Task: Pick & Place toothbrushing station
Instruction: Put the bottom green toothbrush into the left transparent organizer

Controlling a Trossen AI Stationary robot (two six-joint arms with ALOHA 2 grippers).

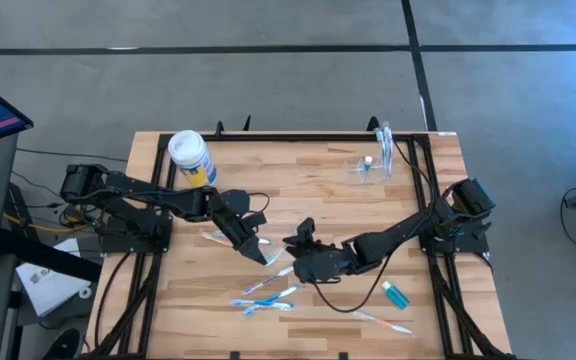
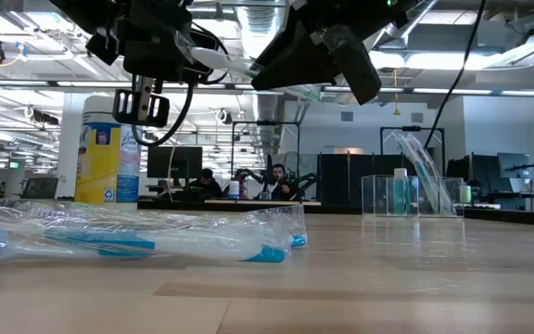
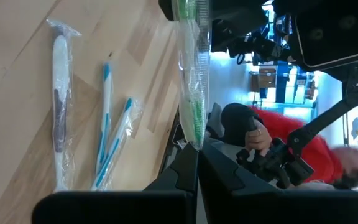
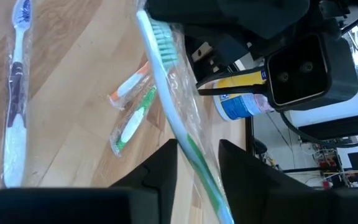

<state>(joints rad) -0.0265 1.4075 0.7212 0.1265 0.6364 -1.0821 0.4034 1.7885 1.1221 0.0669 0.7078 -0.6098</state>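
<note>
Left claw (image 1: 260,250) clenched on a wrapped green toothbrush (image 3: 191,74); right claw (image 1: 294,243) straddles it, grip unclear. Both meet mid-table (image 1: 308,190). The clear cup (image 1: 365,166) stands near the far right edge, barely discernible.

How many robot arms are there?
2: the left arm comes onto the table from the left, the right arm from the right; both reach toward the middle.

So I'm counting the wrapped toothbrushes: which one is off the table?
The green-and-white toothbrush, still in its clear wrapper, held in the air between the left gripper and right gripper. The others lie flat on the table or stand in the clear cup.
</note>
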